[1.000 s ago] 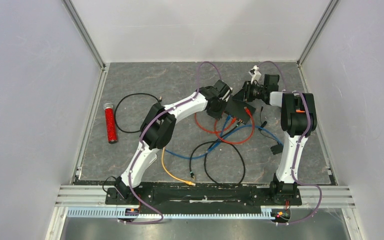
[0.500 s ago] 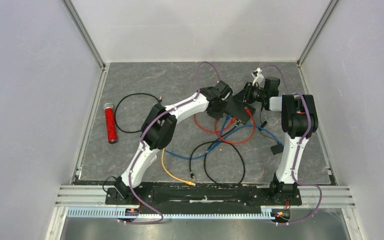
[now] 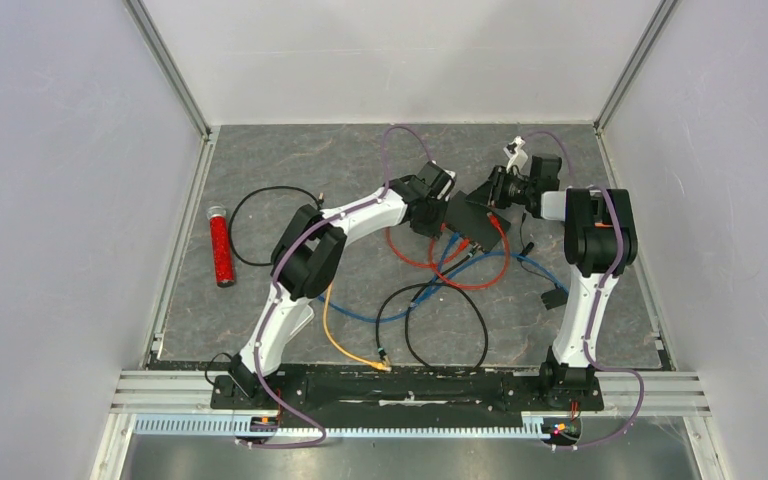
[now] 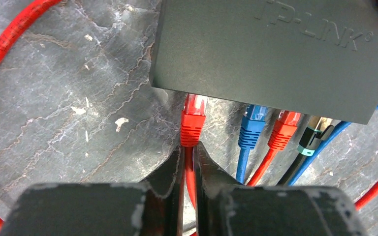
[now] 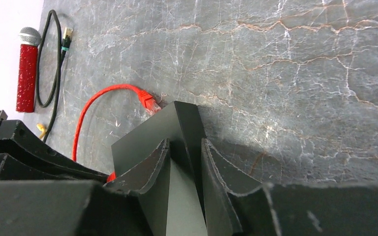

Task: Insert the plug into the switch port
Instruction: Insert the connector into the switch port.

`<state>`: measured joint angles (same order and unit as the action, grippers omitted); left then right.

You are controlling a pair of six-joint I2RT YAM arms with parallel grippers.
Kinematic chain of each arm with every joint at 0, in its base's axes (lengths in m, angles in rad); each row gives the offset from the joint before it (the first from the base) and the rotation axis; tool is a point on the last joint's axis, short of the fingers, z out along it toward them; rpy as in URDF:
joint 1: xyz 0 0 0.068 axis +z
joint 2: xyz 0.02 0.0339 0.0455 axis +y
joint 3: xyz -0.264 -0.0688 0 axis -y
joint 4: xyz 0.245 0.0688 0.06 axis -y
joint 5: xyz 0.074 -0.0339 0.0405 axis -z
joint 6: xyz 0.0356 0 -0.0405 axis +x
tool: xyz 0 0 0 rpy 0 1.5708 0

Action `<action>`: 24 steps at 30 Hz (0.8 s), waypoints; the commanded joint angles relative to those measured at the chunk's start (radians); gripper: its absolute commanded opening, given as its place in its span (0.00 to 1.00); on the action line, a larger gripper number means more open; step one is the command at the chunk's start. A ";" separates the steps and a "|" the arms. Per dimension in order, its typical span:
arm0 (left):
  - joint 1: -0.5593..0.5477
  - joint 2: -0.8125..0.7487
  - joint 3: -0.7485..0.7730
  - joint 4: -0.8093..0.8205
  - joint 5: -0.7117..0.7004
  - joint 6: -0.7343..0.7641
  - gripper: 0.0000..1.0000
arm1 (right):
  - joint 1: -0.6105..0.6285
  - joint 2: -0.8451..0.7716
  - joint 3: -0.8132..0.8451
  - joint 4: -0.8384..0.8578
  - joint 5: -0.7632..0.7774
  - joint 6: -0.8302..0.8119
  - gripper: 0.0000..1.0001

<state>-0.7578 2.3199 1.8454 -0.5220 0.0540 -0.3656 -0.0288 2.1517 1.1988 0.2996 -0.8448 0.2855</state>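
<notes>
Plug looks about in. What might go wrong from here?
1. The red plug shows part of its clear tip outside the switch, so it may not be fully latched. With the left gripper flanking its cable closely, backing away might drag it out.
2. The right gripper pinches only one edge of the switch; a push may pivot it.
</notes>
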 commanded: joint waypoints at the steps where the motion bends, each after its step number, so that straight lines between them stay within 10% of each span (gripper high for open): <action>1: 0.018 0.062 -0.043 0.267 0.016 0.068 0.09 | 0.062 0.071 0.021 -0.292 -0.222 -0.021 0.26; 17: 0.015 0.089 -0.077 0.302 0.008 -0.011 0.03 | 0.164 0.088 -0.072 -0.375 -0.319 -0.106 0.22; 24: 0.019 0.097 -0.035 0.218 0.025 -0.037 0.17 | 0.146 0.080 -0.108 -0.371 -0.237 -0.077 0.22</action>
<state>-0.7364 2.3127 1.8160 -0.4866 0.1490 -0.3511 -0.0269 2.1727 1.2129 0.2802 -0.9119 0.1638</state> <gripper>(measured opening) 0.154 0.259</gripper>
